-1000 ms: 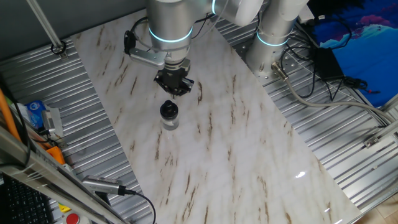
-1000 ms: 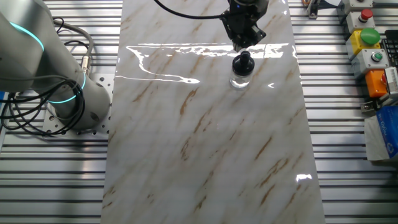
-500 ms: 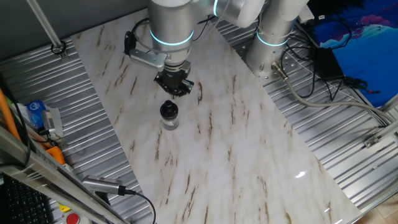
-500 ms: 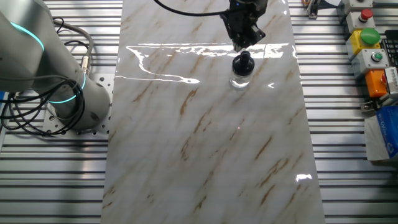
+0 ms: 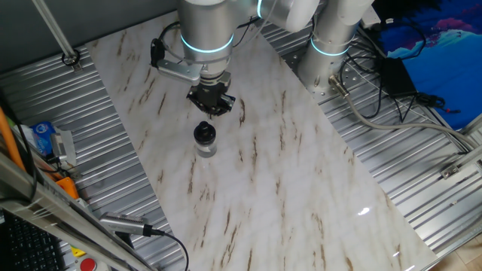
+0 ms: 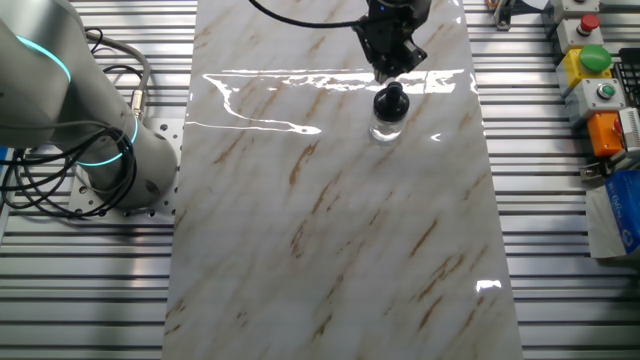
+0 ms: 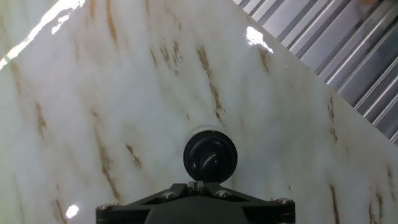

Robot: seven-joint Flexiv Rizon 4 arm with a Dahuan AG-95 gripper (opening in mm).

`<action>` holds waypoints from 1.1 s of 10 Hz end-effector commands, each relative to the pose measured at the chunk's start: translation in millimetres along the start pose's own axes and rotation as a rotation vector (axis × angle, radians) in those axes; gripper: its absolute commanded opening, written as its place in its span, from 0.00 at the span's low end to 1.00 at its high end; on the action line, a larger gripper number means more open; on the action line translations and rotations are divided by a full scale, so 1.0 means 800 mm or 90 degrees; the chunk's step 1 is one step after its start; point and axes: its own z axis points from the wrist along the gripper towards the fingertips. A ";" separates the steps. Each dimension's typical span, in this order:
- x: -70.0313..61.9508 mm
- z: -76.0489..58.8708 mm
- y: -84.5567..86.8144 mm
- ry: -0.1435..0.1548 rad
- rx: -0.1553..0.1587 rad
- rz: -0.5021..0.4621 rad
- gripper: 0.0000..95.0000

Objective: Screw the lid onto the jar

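On the marble-patterned table (image 5: 286, 188) the jar (image 5: 205, 147) stands upright, with the lid (image 5: 204, 133) seated on its mouth. In the other fixed view the lid (image 6: 391, 101) shows as a black cap with a raised knob, and the clear glass of the jar (image 6: 386, 129) is visible directly under it. Whether the lid is threaded down tight or merely resting on the rim cannot be told.

The gripper (image 5: 214, 110) hangs just above the lid, apart from it; a gap of table surface shows between the fingertips and the cap in both fixed views. The gripper (image 6: 386, 71) holds nothing. Its jaws appear drawn together, tapering to a point, and in the hand view the two fingers (image 7: 189, 185) meet at the bottom edge with only a thin seam between them.

From the hand view the lid (image 7: 210, 156) lies just ahead of the fingertips, with a pale ring of the jar (image 7: 194, 130) edge showing around its far side.

Beside the table, corrugated metal decking (image 5: 392, 150) surrounds the jar's work surface.
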 end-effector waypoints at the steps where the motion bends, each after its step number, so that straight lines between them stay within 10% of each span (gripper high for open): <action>1: 0.013 -0.006 -0.040 -0.012 -0.013 -0.066 0.00; 6: 0.017 0.029 -0.169 -0.040 -0.032 -0.148 0.00; 11: 0.018 0.032 -0.179 -0.033 -0.031 -0.146 0.00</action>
